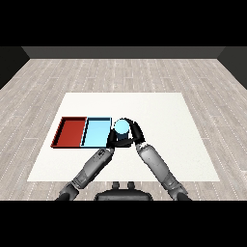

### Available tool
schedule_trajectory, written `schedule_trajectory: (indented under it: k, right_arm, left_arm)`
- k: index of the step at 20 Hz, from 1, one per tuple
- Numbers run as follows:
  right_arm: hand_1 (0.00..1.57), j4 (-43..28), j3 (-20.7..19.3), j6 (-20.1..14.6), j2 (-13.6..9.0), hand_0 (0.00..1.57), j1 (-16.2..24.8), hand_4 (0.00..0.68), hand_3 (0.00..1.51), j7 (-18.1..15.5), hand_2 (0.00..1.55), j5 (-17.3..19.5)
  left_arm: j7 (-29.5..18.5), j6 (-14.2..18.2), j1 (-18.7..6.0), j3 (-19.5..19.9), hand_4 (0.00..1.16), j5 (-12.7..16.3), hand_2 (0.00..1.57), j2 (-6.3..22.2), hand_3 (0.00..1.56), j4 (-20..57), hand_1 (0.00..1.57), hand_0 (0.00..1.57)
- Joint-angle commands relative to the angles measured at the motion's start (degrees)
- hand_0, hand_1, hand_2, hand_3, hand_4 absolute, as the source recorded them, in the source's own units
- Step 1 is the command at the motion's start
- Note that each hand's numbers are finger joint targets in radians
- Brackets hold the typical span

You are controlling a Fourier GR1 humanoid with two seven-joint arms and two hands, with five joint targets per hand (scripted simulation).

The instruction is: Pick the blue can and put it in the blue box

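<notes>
Light blue can [122,127] is sitting right at the right edge of the light blue tray [96,133], and we've got our right hand [131,137] curled around it. Our left hand [112,139] is tucked against the can's lower left side, but we can't tell what its fingers are doing. The red tray [70,131] touches the blue one's left side on the white table [169,125].

Single head cam – high, angled down/fwd across white table [193,144] – whole tabletop, floor beyond.
</notes>
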Motion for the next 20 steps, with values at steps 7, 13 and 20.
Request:
schedule_trajectory:
  k: [7,13,20]
  right_arm:
    - [0.00,-2.1,-1.2,4.3,0.0,0.00,1.7,0.000,0.00,1.3,0.00,2.8]
    - [0.00,-6.5,0.0,1.2,0.0,0.00,3.2,0.000,0.00,4.4,0.00,1.4]
    - [0.00,-9.0,-9.8,3.7,-2.0,0.00,9.8,0.000,0.00,0.5,0.00,-2.4]
  left_arm:
    - [-1.5,2.7,0.9,-1.1,1.13,-0.4,1.57,-0.1,1.49,-2.0,1.57,1.57]
    - [-2.2,-1.9,4.2,3.3,1.13,-5.0,1.57,-0.1,1.49,-1.4,1.57,1.57]
    - [2.9,-1.5,4.0,7.3,1.13,-5.9,1.57,5.0,1.48,-2.3,1.57,1.57]
